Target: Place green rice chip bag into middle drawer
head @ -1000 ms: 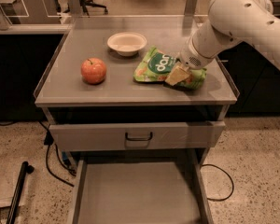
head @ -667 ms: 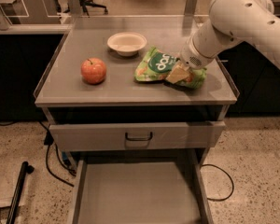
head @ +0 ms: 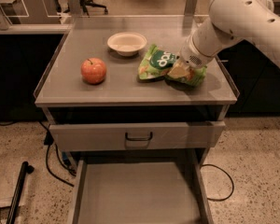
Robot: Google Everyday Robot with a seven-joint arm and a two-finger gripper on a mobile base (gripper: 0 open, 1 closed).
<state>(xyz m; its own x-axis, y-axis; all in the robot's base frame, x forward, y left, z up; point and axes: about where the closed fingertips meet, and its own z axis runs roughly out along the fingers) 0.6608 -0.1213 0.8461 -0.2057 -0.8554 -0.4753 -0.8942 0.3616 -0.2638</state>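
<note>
Standing in front of the counter (head: 107, 90), I start at its left part, where a red-orange apple (head: 93, 70) sits upright, stem up. Toward the back of the counter, about the middle, is a shallow white bowl (head: 126, 43). Right of the counter's centre lies the green rice chip bag (head: 156, 62), flat on the surface with its dark green logo facing up and its right end crumpled. The gripper (head: 183, 69) is down on that right end of the bag, at the tip of the white arm (head: 233, 17) that reaches in over the counter's right edge. Its grip is closed on the bag. Just under the counter is a grey drawer front (head: 84, 136) with a small black handle (head: 138, 136). Lower still, beneath the counter, the middle drawer (head: 135, 195) stands pulled out toward me, its flat grey floor showing.
</note>
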